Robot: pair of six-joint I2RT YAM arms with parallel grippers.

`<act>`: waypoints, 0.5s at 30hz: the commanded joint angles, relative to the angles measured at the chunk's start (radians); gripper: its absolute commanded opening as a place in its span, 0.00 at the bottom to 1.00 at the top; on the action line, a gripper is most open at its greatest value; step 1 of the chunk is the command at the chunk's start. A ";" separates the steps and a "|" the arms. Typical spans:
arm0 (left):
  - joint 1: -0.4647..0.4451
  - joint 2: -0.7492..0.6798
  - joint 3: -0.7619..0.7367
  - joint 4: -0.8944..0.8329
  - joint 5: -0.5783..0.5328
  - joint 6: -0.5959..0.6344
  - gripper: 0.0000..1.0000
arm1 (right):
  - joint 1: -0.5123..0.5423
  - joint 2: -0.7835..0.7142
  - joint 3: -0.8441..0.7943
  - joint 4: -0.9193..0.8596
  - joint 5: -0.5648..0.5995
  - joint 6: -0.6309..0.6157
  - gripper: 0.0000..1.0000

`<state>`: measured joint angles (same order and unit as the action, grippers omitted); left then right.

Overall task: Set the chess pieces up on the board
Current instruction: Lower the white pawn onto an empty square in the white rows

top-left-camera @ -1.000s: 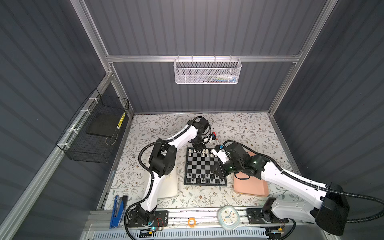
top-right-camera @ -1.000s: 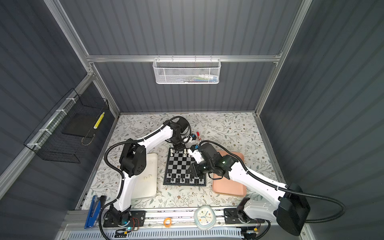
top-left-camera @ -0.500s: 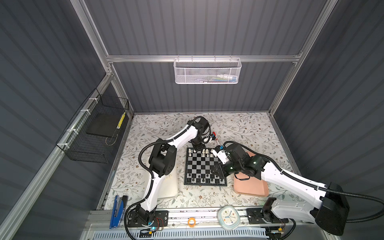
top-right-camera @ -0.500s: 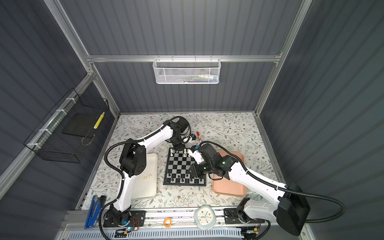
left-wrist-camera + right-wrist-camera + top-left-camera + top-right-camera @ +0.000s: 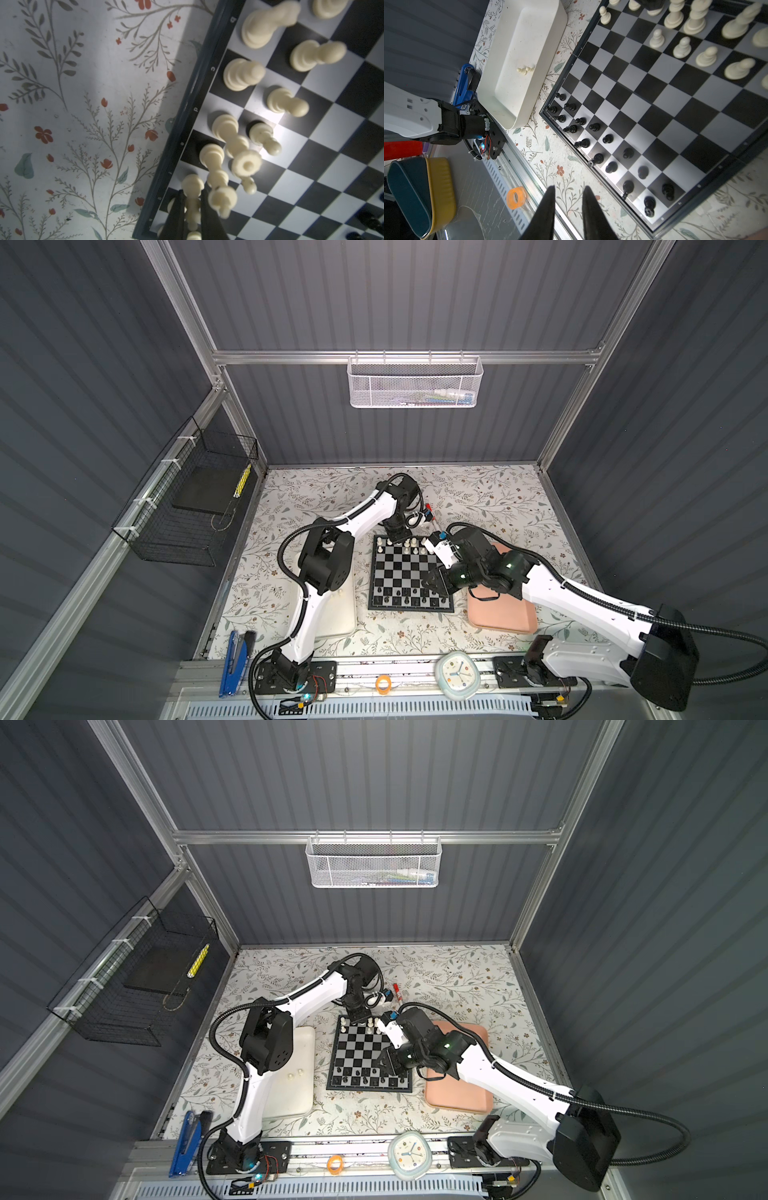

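Nothing has shifted: left hand pinches white piece upright, right hand gapes empty

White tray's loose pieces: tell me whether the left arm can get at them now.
Probably not yet. The left gripper is shut on a white piece at the far edge of the board, so it is occupied. The loose pieces lie uncovered in the white tray, close beside that arm's elbow.

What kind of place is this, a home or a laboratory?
Probably a robot test cell: grey ribbed wall panels on an aluminium frame, two white robot arms mounted on a metal front rail.
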<state>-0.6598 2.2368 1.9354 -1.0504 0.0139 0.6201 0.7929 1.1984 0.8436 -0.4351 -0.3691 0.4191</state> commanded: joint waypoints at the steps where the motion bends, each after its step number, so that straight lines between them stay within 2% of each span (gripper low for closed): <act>1: -0.006 0.017 -0.009 -0.013 -0.009 0.026 0.14 | 0.003 -0.006 -0.009 -0.003 0.007 0.003 0.26; 15: -0.006 0.009 -0.032 -0.011 -0.018 0.028 0.17 | 0.003 -0.003 -0.012 -0.001 0.007 0.004 0.26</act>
<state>-0.6601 2.2368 1.9182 -1.0504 -0.0044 0.6247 0.7929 1.1984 0.8421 -0.4351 -0.3691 0.4194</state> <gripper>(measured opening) 0.169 0.262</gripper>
